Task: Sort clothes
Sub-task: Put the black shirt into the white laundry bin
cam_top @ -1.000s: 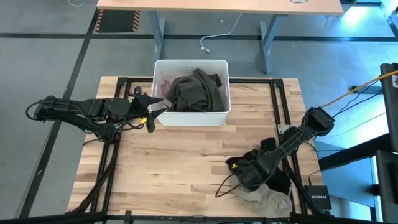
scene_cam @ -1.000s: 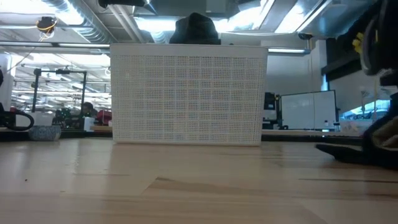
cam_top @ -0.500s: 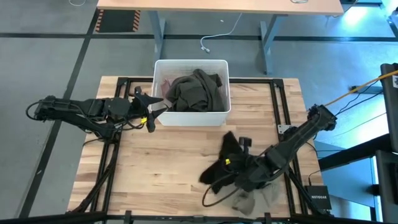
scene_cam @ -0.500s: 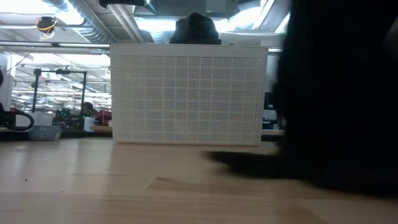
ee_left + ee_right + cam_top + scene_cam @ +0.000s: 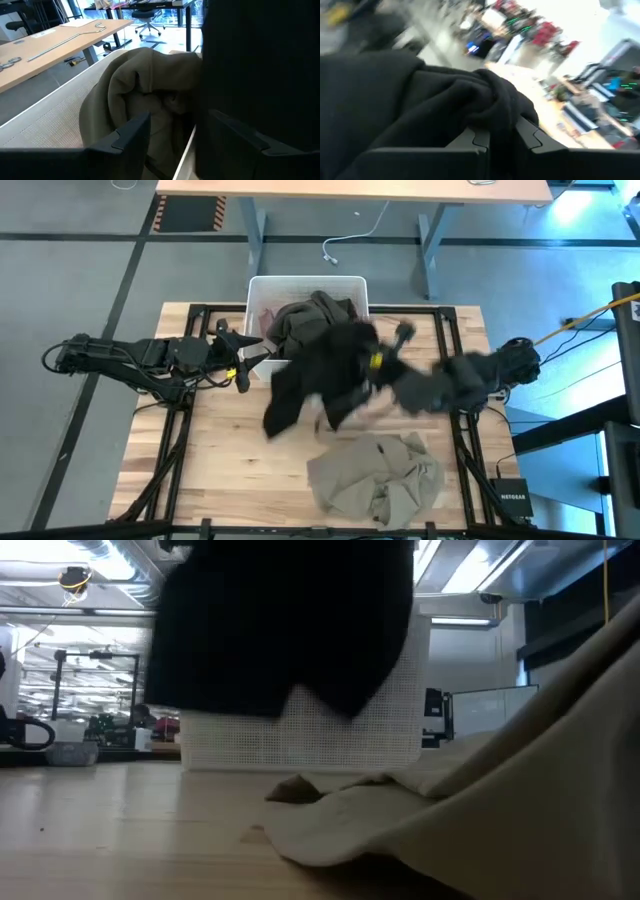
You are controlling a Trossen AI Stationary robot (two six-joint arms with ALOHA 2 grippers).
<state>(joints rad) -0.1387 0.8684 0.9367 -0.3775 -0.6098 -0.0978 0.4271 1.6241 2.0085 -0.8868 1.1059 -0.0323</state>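
My right gripper is shut on a black garment, held in the air just in front of the white bin. The garment also shows in the low view, covering much of the bin's front. A dark olive garment is heaped in the bin, with a bit of pink cloth beside it. A light beige-grey garment lies crumpled on the table's near right part. My left gripper is open and empty at the bin's near left corner. My right gripper pinches a bunched fold of the black garment between its two fingers. The arm comes from the table's right side. The garment hangs below the fingers in loose folds, its lower edge clear of the table.
The bin's mesh front wall stands behind the hanging cloth. A black frame runs along the table's edges. Bare wood lies at the near left. A desk stands beyond the table.
My right gripper has risen from the table's near right and swung toward the far edge and the bin, carrying the black garment, which is lifted clear and now hangs. The beige-grey garment underneath has come into view and stays on the table.
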